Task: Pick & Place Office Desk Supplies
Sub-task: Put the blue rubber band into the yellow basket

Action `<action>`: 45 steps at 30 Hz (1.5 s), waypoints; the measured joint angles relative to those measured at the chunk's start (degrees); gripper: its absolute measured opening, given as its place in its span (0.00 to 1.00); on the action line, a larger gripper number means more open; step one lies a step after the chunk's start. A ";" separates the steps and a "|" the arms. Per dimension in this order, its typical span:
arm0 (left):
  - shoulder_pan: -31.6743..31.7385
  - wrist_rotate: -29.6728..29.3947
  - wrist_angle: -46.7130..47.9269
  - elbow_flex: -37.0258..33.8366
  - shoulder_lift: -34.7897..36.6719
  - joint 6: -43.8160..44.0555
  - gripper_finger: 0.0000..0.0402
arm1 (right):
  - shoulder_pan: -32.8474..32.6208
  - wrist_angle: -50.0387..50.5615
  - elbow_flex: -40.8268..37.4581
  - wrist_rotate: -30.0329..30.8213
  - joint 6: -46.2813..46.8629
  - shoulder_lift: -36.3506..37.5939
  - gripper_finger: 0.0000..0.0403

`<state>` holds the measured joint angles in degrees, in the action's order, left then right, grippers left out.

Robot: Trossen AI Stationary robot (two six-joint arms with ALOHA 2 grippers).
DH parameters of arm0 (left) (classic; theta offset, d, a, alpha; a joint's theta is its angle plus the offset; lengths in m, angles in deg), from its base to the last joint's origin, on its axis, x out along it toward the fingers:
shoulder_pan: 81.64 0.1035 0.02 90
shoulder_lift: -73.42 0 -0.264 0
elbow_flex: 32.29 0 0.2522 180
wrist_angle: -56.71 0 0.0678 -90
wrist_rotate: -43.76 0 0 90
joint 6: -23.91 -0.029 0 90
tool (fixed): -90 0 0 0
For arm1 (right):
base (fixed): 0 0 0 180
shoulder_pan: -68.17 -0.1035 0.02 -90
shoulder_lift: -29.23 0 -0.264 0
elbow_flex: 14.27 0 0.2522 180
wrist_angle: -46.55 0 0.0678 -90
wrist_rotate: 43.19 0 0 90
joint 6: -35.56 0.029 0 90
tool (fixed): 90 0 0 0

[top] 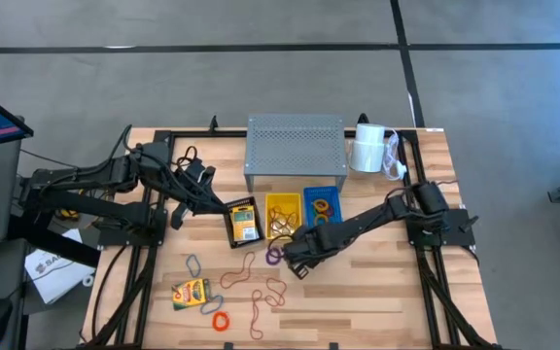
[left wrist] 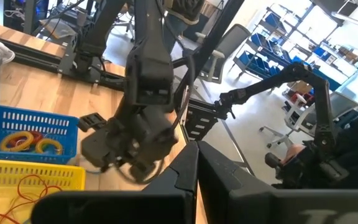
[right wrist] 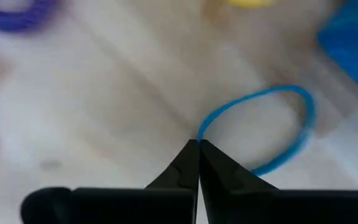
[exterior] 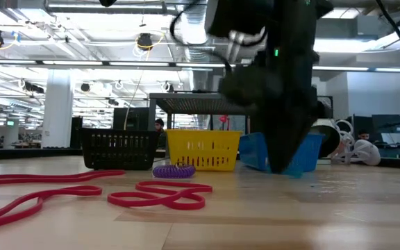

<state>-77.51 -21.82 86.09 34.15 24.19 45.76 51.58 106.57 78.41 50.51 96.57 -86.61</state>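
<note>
Blue rubber band (right wrist: pixel 272 127) lies on the wooden table (top: pixel 377 292), one end pinched at the tips of the right gripper (right wrist: pixel 197 146), whose jaws are clenched on it. In the high view that right gripper sits at centre frame, just below the yellow basket (top: pixel 282 212) and blue basket (top: pixel 322 204). A purple band (exterior: pixel 173 171) lies beside it. The left gripper (top: pixel 224 206) is closed, held high above the table; the black basket (top: pixel 243 224) holds a crayon box. Another crayon box (top: pixel 191 293) lies lower left among loose bands.
</note>
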 joint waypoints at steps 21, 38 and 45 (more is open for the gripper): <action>0.01 -0.11 -0.28 0.00 0.01 -2.14 0.01 | 2.37 -10.16 0.21 5.68 -6.75 17.48 0.00; 0.01 -0.47 -0.70 0.00 0.00 -2.15 0.01 | 18.67 -12.22 0.30 2.66 -23.34 15.02 0.00; 0.01 -0.70 -0.70 0.00 -0.01 -2.14 0.01 | 18.44 -12.45 0.15 0.57 -24.15 11.32 0.00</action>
<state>-77.50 -22.52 85.39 34.15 24.18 43.62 70.02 94.12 78.56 51.08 72.42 -75.29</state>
